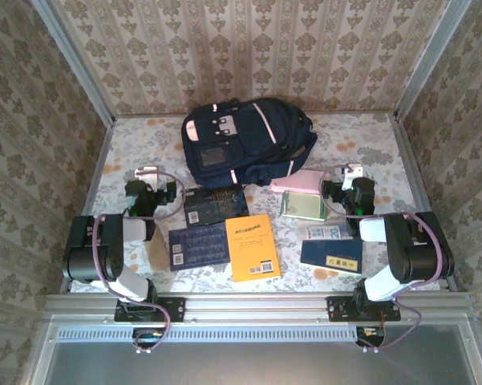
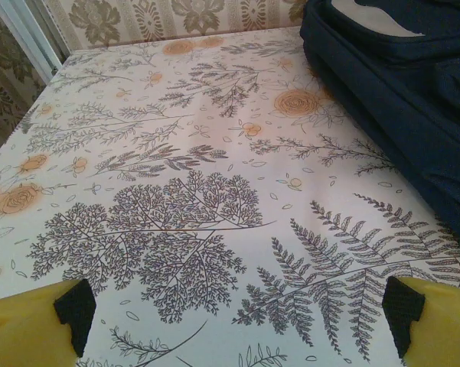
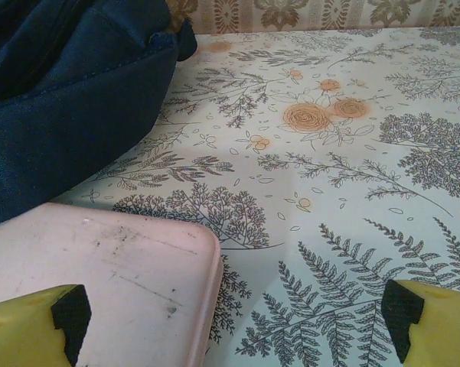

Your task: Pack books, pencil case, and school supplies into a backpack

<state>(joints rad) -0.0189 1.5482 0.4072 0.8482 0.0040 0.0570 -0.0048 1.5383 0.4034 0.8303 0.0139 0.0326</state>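
The navy backpack (image 1: 245, 140) (image 2: 398, 92) (image 3: 61, 99) lies at the back middle of the table. In front of it lie four books: a black one (image 1: 214, 206), a dark blue one (image 1: 197, 245), an orange-yellow one (image 1: 253, 247) and a navy one with a yellow label (image 1: 331, 257). The pink pencil case (image 1: 299, 182) (image 3: 99, 283) rests against the backpack's right corner, with the green-and-white pad (image 1: 302, 207) and the white-blue pack (image 1: 325, 232) nearer. My left gripper (image 1: 150, 178) (image 2: 237, 321) stands open over bare cloth, left of the backpack. My right gripper (image 1: 345, 180) (image 3: 233, 321) is open just right of the pencil case.
A floral tablecloth (image 1: 136, 144) covers the table, and patterned walls close it in at the back and both sides. A metal rail (image 1: 257, 305) runs along the near edge. Bare cloth shows at the far left and far right (image 1: 369, 144).
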